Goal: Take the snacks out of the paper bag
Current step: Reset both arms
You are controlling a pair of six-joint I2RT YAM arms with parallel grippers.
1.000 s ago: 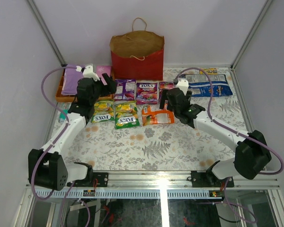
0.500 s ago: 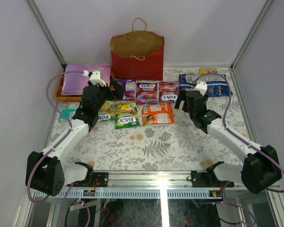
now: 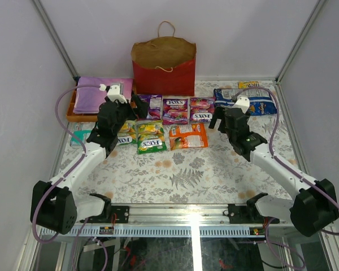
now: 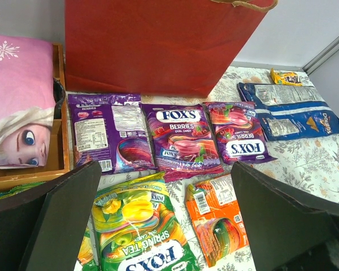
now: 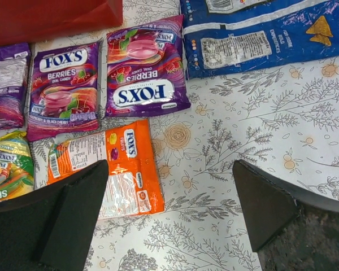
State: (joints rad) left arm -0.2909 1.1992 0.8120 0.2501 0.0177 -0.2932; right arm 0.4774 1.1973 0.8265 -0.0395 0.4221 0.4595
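The red paper bag (image 3: 163,65) stands upright at the back and shows as a red wall in the left wrist view (image 4: 152,45). The snacks lie flat in front of it: three purple Fox's bags (image 3: 175,109), green/yellow Fox's bags (image 3: 151,135), an orange packet (image 3: 188,136), a blue-white bag (image 3: 246,100), a small yellow bar (image 3: 248,84) and a teal packet (image 3: 79,136). My left gripper (image 4: 164,226) is open and empty above the green bag (image 4: 138,231) and the orange packet (image 4: 217,217). My right gripper (image 5: 169,214) is open and empty beside the orange packet (image 5: 110,169).
An orange tray (image 3: 73,116) with a flat purple patterned item (image 3: 96,93) sits at the back left, behind my left arm. Grey walls and metal posts enclose the table on three sides. The floral cloth (image 3: 181,175) covers the whole table top.
Over the last second my left gripper moved right, off the tray, and my right gripper drew back to the right, uncovering the third purple bag. Both jaws have stayed open.
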